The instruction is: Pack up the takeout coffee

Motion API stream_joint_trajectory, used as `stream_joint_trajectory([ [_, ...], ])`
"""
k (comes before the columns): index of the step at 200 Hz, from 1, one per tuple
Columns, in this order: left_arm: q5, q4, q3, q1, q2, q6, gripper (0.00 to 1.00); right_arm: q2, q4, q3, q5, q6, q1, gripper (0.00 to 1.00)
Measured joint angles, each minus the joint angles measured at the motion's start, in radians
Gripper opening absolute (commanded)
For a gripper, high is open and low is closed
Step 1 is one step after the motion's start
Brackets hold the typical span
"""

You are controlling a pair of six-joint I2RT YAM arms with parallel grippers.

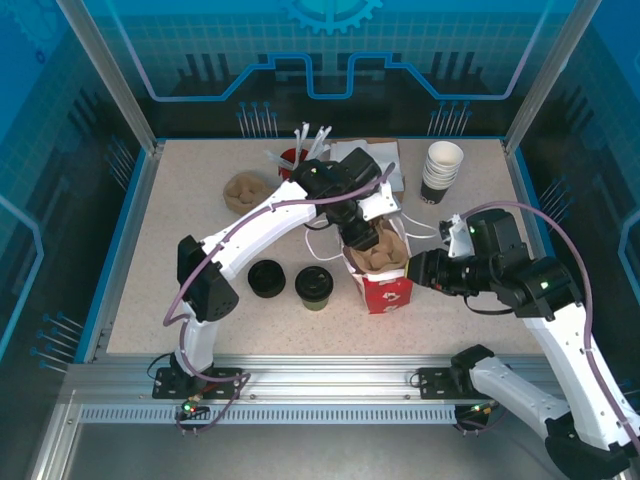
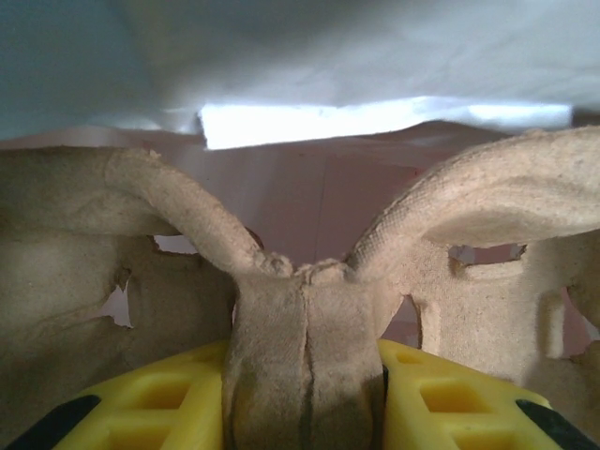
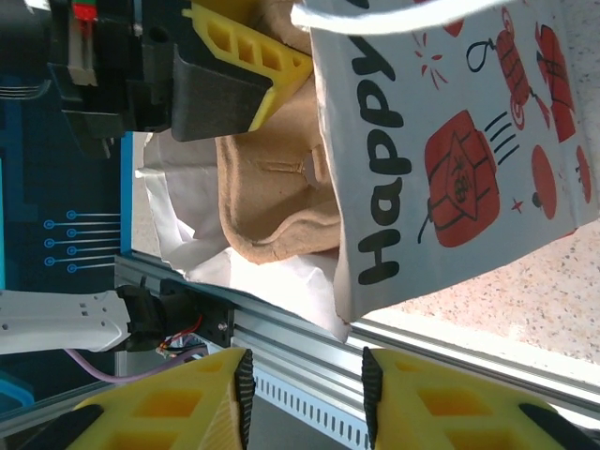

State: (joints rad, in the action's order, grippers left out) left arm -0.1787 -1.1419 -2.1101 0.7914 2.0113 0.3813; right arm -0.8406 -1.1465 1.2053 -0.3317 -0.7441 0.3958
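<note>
Gripping the centre ridge of a moulded pulp carrier (image 2: 300, 337), the left gripper (image 1: 358, 232) reaches down into the mouth of the red-and-white paper bag (image 1: 388, 292) standing mid-table. In the left wrist view its yellow fingers (image 2: 178, 408) press the ridge from both sides, the jaws partly closed on it. The right gripper (image 3: 305, 394) sits just beside the bag's right side, its jaws parted with nothing between them (the bag's printed face, lettered "Happy", lies ahead of the fingers and apart from them). The takeout coffee (image 1: 313, 285), a dark cup under a black lid, stands upright on the table (image 1: 180, 200) left of the bag, near it but not touching. A low stack of loose black lids (image 1: 266, 278) sits just beside the cup on its left. A stack of lidless cups (image 1: 442, 172) stands at the far right, and another brown pulp tray (image 1: 243, 190) lies toward the far left.
</note>
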Motion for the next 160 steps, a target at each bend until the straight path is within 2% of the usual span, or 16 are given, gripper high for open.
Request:
stream_joint_trajectory([
  [32, 0.009, -0.006, -0.010, 0.000, 0.000, -0.050, 0.37, 0.022, 0.046, -0.057, -0.030, -0.039, 0.000, 0.44],
  [77, 0.022, -0.006, -0.010, 0.000, 0.000, -0.130, 0.37, 0.068, 0.095, -0.129, -0.044, -0.077, 0.000, 0.44],
  [139, 0.026, -0.014, -0.023, 0.000, 0.000, -0.174, 0.37, 0.062, 0.184, -0.160, -0.036, -0.099, 0.000, 0.40],
  [160, 0.026, -0.018, -0.030, 0.000, 0.000, -0.174, 0.37, 0.063, 0.241, -0.181, -0.036, -0.109, 0.000, 0.35],
])
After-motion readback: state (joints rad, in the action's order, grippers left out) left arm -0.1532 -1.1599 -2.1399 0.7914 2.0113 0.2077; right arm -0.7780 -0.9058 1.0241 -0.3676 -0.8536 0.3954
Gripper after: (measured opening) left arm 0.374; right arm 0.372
